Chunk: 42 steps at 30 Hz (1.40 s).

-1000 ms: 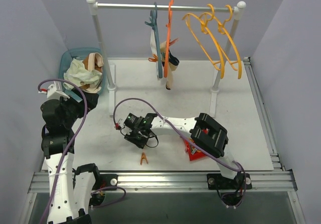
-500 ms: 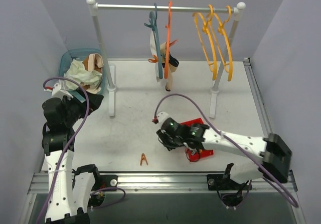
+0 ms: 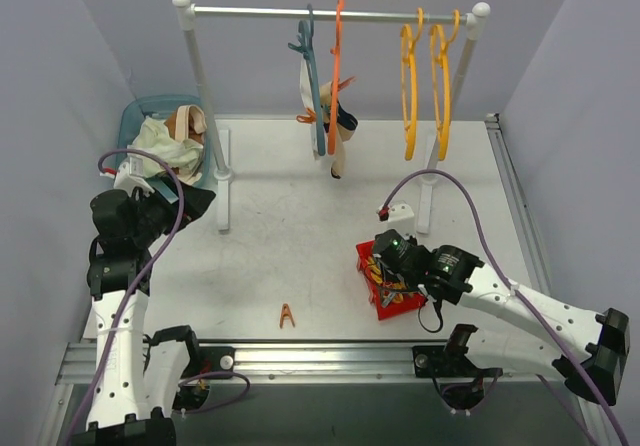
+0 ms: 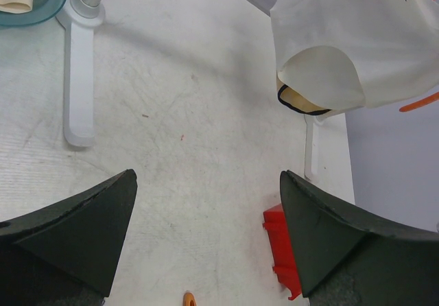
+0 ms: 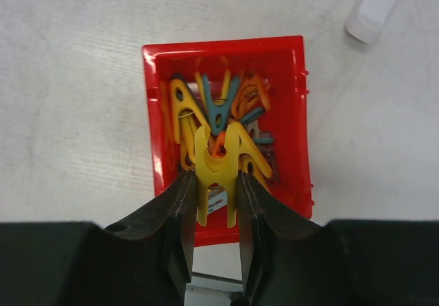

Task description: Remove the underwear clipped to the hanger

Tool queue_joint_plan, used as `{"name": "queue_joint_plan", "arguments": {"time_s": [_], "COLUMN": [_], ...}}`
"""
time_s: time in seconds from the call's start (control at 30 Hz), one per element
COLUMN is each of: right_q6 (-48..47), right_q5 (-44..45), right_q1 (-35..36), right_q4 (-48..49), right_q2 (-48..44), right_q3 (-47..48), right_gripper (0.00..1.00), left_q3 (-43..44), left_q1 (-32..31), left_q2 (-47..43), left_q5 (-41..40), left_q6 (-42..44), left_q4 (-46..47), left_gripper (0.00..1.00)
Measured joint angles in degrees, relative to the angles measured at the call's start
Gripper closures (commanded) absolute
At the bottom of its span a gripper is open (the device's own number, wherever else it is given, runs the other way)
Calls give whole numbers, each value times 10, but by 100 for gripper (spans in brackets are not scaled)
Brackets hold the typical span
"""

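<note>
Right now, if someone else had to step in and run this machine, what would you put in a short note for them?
Left gripper: open, empty, hovering over the table near the basket.
Right gripper: shut on a yellow clothespin, just above the red box of clothespins.
Done: some underwear lies in the basket; the two yellow hangers are bare.
Left: more underwear hangs clipped at the blue hanger and orange hanger, mid rail, and must come off. One orange clothespin lies loose on the table.
</note>
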Motion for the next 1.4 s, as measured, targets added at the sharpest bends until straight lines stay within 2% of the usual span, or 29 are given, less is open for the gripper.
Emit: {"name": "queue_joint_plan", "arguments": {"time_s": [0.03, 0.07, 0.1, 0.13, 0.2, 0.3, 0.4, 0.5, 0.67, 0.8, 0.93, 1.27, 1.4], "right_q6": [5, 10, 14, 16, 17, 10, 0, -4, 11, 47, 83, 153, 176], "right_q5": [4, 9, 13, 14, 16, 7, -21, -56, -83, -83, -80, -73, -74], "right_q1": [-8, -13, -15, -15, -15, -13, -5, 40, 119, 153, 170, 195, 200], "right_q4": [-8, -15, -21, -25, -28, -26, -9, 17, 80, 104, 107, 74, 50], "right_q2": [5, 11, 17, 22, 31, 35, 37, 70, 229, 344, 421, 525, 543], "right_q3": [-2, -3, -3, -3, -3, -3, -2, 17, 101, 160, 217, 311, 310], "right_gripper": [89, 77, 55, 46, 33, 24, 21, 21, 22, 23, 25, 28, 37], "left_q3": [0, 0, 0, 0, 0, 0, 0, -1, -1, -1, -1, -5, -11], "left_q1": [-3, -6, -7, -8, -9, -10, -10, -11, -13, -13, -13, -14, -14], "left_q2": [1, 3, 5, 6, 9, 10, 10, 10, 9, -1, -10, -19, -20], "left_q5": [1, 2, 4, 5, 7, 10, 12, 14, 14, 14, 14, 14, 14], "left_q6": [1, 2, 3, 3, 4, 4, 5, 6, 9, 17, 20, 22, 22], "left_q4": [0, 0, 0, 0, 0, 0, 0, 0, -1, -3, -7, -12, -14], "left_gripper": [6, 6, 6, 6, 6, 6, 6, 6, 6, 6, 6, 6, 6]}}
